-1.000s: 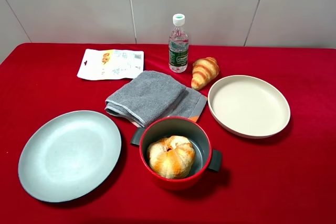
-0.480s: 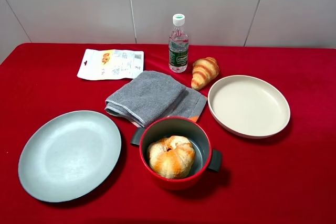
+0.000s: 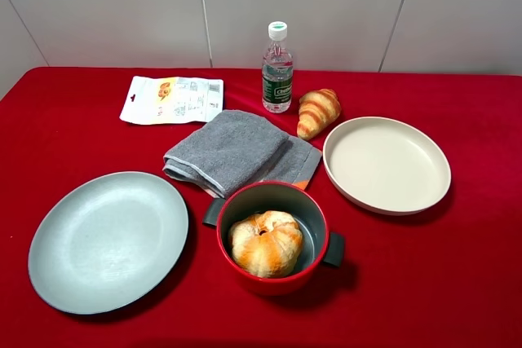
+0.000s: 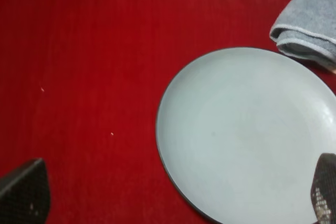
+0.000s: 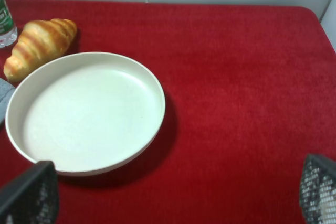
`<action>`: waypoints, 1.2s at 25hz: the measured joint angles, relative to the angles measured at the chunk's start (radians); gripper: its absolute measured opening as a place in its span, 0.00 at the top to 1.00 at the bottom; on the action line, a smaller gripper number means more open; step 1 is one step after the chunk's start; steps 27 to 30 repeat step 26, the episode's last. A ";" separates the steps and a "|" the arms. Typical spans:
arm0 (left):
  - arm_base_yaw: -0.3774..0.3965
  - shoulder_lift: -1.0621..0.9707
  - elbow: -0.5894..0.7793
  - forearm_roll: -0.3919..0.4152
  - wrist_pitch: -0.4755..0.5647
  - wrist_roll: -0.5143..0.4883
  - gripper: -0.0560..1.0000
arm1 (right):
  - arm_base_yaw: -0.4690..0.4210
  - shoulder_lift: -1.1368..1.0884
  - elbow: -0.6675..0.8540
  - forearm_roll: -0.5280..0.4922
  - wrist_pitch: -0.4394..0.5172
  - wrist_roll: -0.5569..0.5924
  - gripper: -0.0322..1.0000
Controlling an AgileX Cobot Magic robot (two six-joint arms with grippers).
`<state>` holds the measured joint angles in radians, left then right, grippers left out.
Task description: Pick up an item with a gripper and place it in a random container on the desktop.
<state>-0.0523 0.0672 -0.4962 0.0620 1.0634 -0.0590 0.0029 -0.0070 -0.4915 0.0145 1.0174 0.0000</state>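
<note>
Nearest us, the lumpy golden-brown roll [image 3: 266, 243] with pale patches sits inside the red pot [image 3: 273, 279] on the worktop [image 3: 424, 283]. We see the left hand [image 4: 173, 195] spread over the grey plate [image 4: 247, 129], the right hand [image 5: 178, 192] spread near the cream dish [image 5: 84, 111].

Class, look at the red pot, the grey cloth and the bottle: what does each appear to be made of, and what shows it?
Pot: probably enamelled metal, glossy red outside, dull grey inside.
Cloth: soft towelling, fuzzy nap, folded with stitched edges.
Bottle: clear plastic, see-through wall, white screw cap, green printed label.
</note>
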 joint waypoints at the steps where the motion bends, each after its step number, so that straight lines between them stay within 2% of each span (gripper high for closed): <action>1: 0.013 -0.016 0.001 -0.007 0.000 0.019 0.01 | 0.000 0.000 0.000 0.000 0.000 0.000 0.30; 6: 0.026 -0.073 0.003 -0.013 -0.002 0.037 0.01 | 0.000 0.000 0.000 0.000 0.000 0.000 0.30; 30: 0.026 -0.073 0.003 -0.012 -0.002 0.041 0.01 | 0.000 0.000 0.000 0.000 0.000 0.000 0.30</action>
